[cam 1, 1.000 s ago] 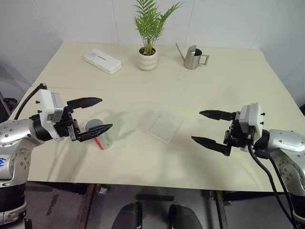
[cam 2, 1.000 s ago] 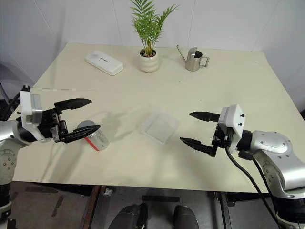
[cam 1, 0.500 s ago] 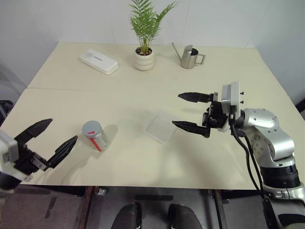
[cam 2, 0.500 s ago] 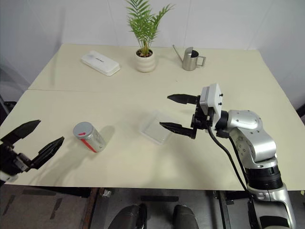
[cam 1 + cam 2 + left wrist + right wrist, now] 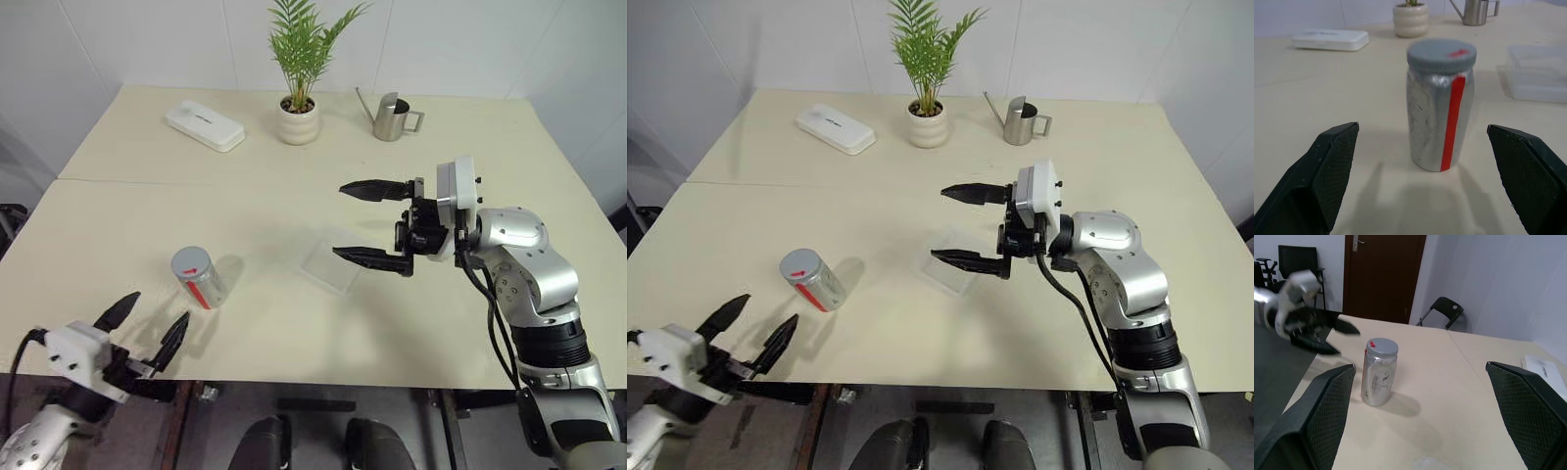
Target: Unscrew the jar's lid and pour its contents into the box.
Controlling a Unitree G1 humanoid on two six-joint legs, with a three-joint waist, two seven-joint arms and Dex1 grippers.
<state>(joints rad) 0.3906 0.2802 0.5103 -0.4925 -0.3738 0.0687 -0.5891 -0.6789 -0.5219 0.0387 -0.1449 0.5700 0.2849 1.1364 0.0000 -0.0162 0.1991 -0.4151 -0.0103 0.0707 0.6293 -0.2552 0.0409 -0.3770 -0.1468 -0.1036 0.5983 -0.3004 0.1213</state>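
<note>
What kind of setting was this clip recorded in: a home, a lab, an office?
Probably an office or lab room set up for testing: a plain cream table against white walls, a dark door and black office chairs behind, and staged props like the potted plant.

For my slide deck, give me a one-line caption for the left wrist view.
Open left gripper facing the upright, capped jar on the table.
</note>
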